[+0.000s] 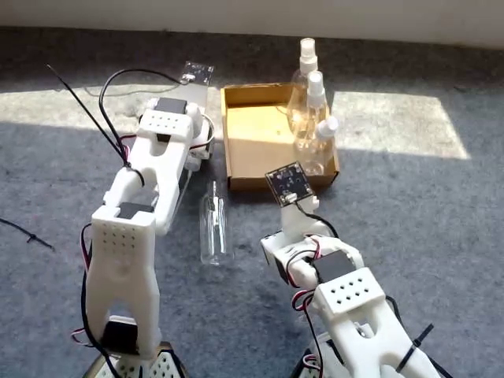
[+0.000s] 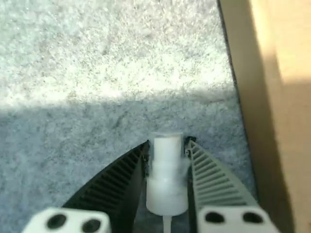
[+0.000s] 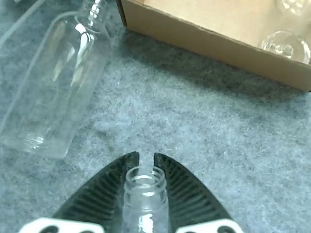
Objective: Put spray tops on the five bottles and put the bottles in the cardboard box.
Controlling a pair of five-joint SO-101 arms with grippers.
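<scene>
My left gripper [image 2: 167, 145] is shut on a white spray top [image 2: 166, 174], held just above the grey carpet beside the cardboard box's [image 2: 265, 97] outer wall. My right gripper [image 3: 146, 158] is shut on the neck of a clear open bottle [image 3: 144, 194], near the box's front wall [image 3: 214, 41]. A second clear bottle without a top [image 3: 58, 82] lies on its side on the carpet between the arms [image 1: 214, 223]. In the high view three bottles with spray tops [image 1: 313, 118] stand along the right side of the cardboard box [image 1: 246, 130].
The left arm [image 1: 157, 165] stretches along the box's left side. The right arm [image 1: 331, 276] sits in front of the box, its wrist camera board [image 1: 289, 183] at the box's front edge. Black cables [image 1: 87, 110] trail at the left. Open carpet lies to the right.
</scene>
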